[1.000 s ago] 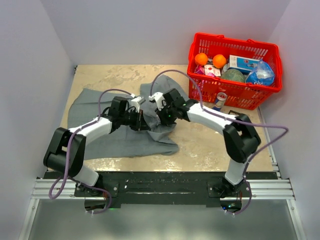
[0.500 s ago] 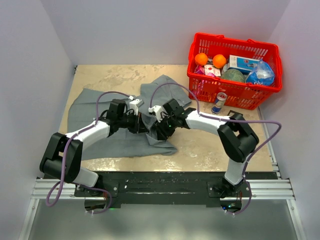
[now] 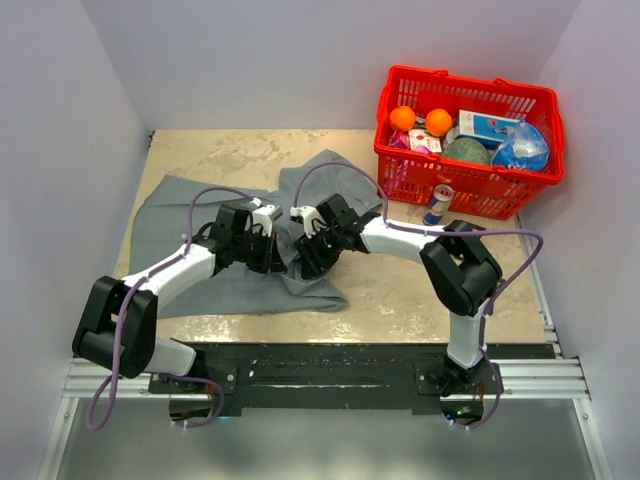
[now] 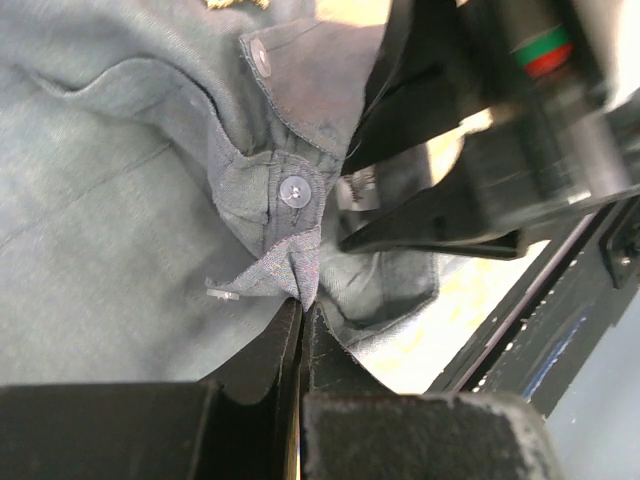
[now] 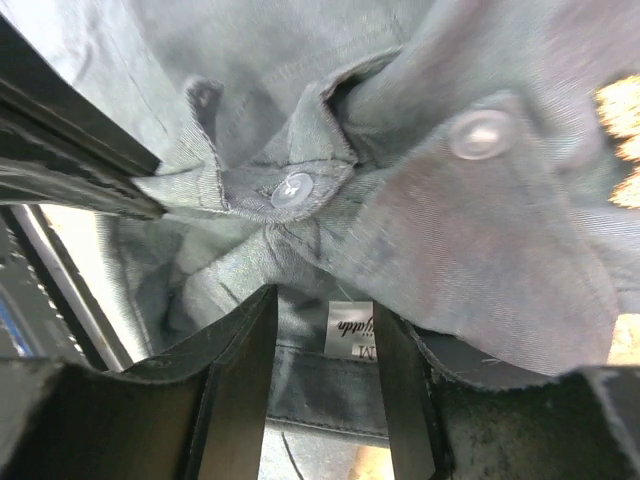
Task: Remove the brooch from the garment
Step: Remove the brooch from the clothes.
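Observation:
The grey shirt (image 3: 170,215) lies spread on the table, bunched at its collar. My left gripper (image 3: 279,252) is shut on a small fold of shirt cloth (image 4: 300,285) just below a white button (image 4: 294,190). My right gripper (image 3: 305,254) faces it almost tip to tip. It is open, with its jaws (image 5: 325,320) on either side of the white neck label (image 5: 350,330) under the collar (image 5: 500,230). A blurred gold patch (image 5: 618,108) shows at the cloth's edge and also in the left wrist view (image 4: 236,3). I cannot tell if it is the brooch.
A red basket (image 3: 465,192) with oranges, a box and other goods stands at the back right. A drinks can (image 3: 437,203) stands in front of it. The black rail (image 3: 320,355) runs along the near table edge. Walls close both sides.
Both grippers have shifted left and slightly nearer, staying close together at the collar. The cloth between them is more bunched.

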